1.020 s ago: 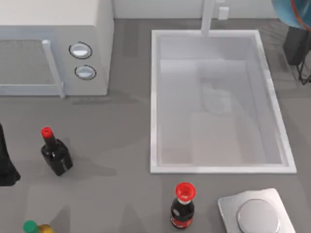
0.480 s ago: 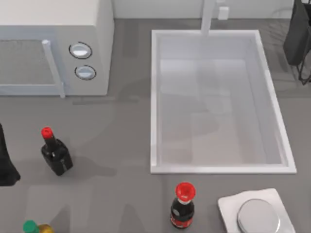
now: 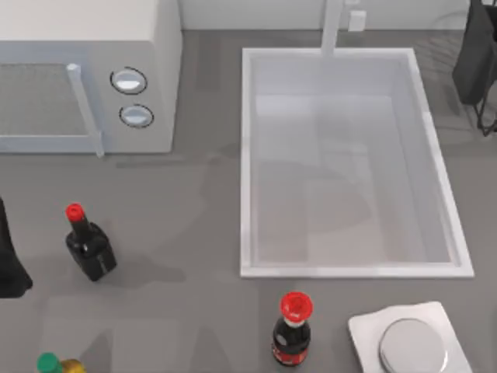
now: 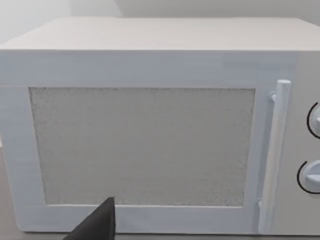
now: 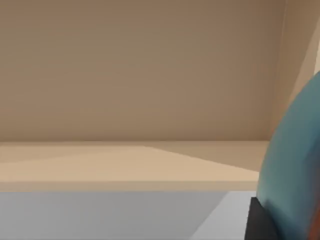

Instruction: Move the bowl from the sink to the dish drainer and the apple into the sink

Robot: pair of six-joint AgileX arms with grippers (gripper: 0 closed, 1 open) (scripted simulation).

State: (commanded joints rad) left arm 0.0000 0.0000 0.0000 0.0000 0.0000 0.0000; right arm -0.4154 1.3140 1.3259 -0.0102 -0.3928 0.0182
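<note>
Carrying the round, deep blue bowl (image 5: 295, 165) out of the basin looks like the step in hand: the large white rectangular sink (image 3: 247, 155) lies bare inside, and in the right wrist view a curved teal-blue surface sits hard against the right pincer's dark finger (image 5: 260, 222), so that pincer appears clamped on the bowl, though the fingertips themselves cannot be made out. From above, the right arm (image 3: 475, 58) is out of view; a dark object with wire parts stands at the far right corner of the grey bench (image 3: 194, 202), beyond the sink's right rim and level with the white faucet post (image 3: 332, 27). The arm's wrist camera looks out nearly level at a plain beige wall, which suggests the arm is raised and turned away from the basin.

By my judgement the next move calls for lowering the bowl onto the dish drainer, which should lie somewhere past that pincer, then letting go and going after the apple.

Left arm (image 3: 9, 256) is parked at the bench's left edge, its pincer's dark finger (image 4: 97, 225) facing the white box-shaped microwave (image 4: 150, 130) straight ahead; whether that pincer is wide or narrow I cannot tell.
</note>
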